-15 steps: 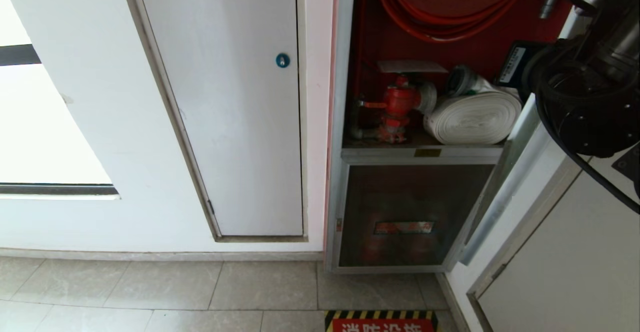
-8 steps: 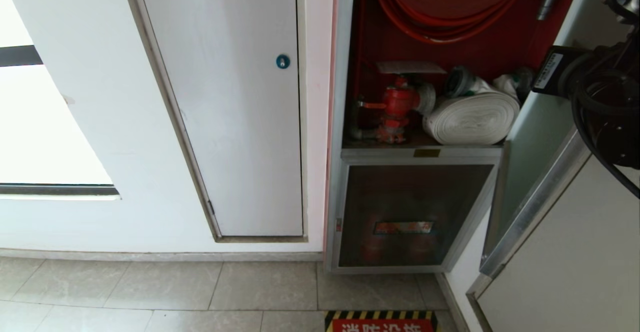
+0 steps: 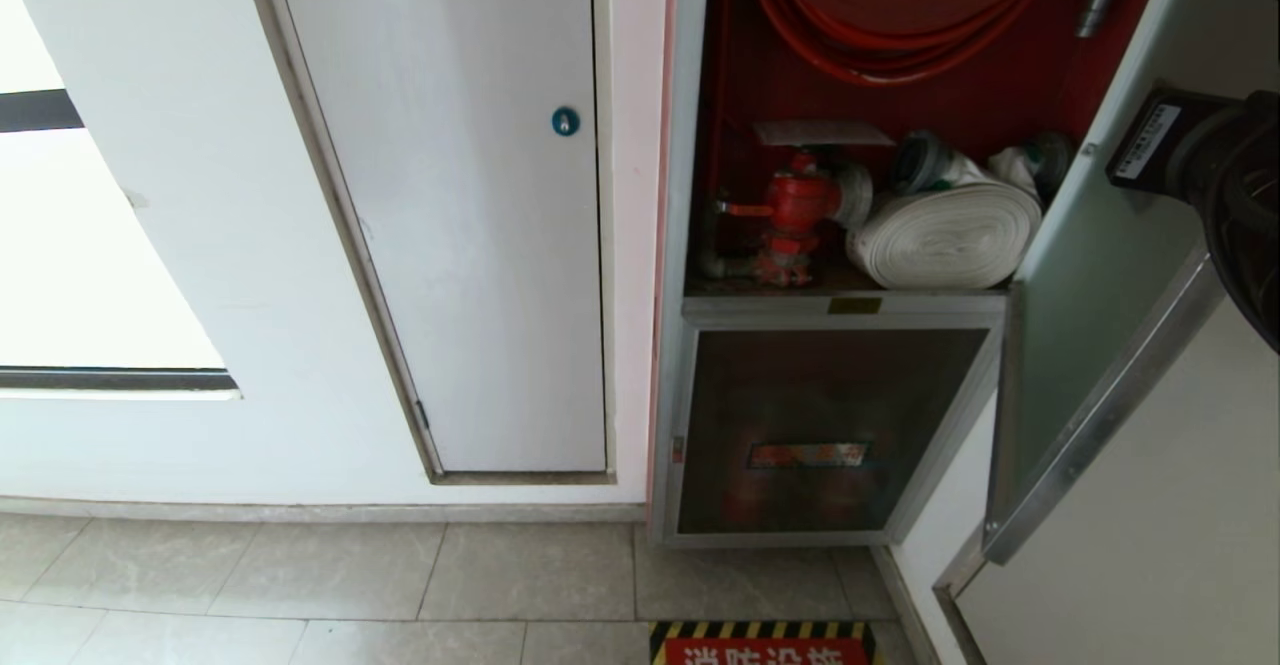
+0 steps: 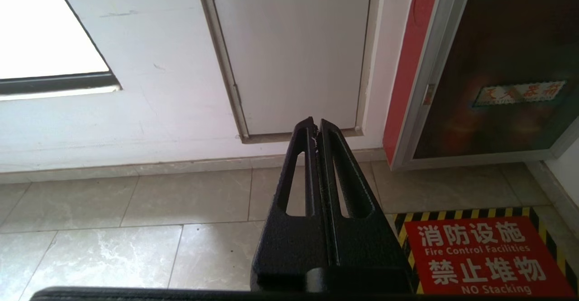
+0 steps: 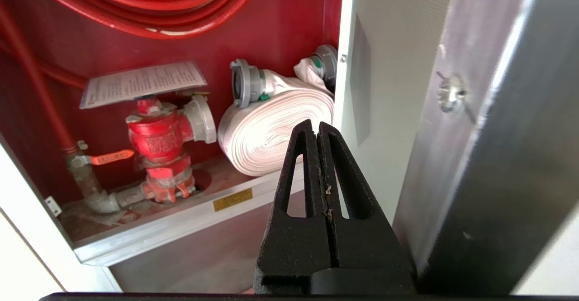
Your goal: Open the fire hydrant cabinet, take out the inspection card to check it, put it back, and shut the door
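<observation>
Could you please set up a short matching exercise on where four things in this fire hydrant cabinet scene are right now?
Things:
1. inspection card
2. rolled white hose
3. door
4. right end effector

States:
A. swung open at the cabinet's right side
B. lying on top of the red valve
C. shut and empty, in front of the open cabinet
D. on the cabinet floor, right of the valve

Pairs: 1-B, 2-D, 3-A, 4-C
</observation>
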Controlling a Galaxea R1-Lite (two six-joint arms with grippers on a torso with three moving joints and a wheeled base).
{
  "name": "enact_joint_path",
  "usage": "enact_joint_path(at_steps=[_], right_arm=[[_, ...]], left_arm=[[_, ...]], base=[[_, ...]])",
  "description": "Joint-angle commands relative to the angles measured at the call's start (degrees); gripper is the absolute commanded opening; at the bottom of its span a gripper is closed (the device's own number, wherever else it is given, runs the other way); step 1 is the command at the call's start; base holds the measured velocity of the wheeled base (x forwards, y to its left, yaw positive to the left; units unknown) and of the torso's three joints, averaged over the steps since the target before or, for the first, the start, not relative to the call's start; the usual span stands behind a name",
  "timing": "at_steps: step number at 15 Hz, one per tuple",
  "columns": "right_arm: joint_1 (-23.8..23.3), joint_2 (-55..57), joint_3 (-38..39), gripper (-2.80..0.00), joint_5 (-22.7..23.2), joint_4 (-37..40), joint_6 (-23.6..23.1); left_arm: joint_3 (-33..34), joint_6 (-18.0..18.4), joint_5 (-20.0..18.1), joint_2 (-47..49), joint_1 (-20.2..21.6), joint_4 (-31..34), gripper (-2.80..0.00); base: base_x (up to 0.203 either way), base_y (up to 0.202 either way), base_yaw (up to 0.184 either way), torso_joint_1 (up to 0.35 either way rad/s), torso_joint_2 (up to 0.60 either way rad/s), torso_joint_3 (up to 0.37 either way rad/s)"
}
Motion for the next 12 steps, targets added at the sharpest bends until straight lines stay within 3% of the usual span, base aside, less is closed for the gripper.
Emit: enact_joint_path(at_steps=[1,12], right_arm=[[0.1,-1.5,1.0,-2.8,-0.3,-0.2,-0.1],[-1.8,-4.7,6.1,-2.8,0.6,-0.4,0.2]], left_arm=[[0.0,0.0,0.0,0.0,0.0,0.0,-2.8],[0.0,0.1,0.0,0.0,0.0,0.0,-2.8]], base=[[0.0,0.0,0.0,0.0,0.0,0.0],[0.0,0.0,0.0,0.0,0.0,0.0]])
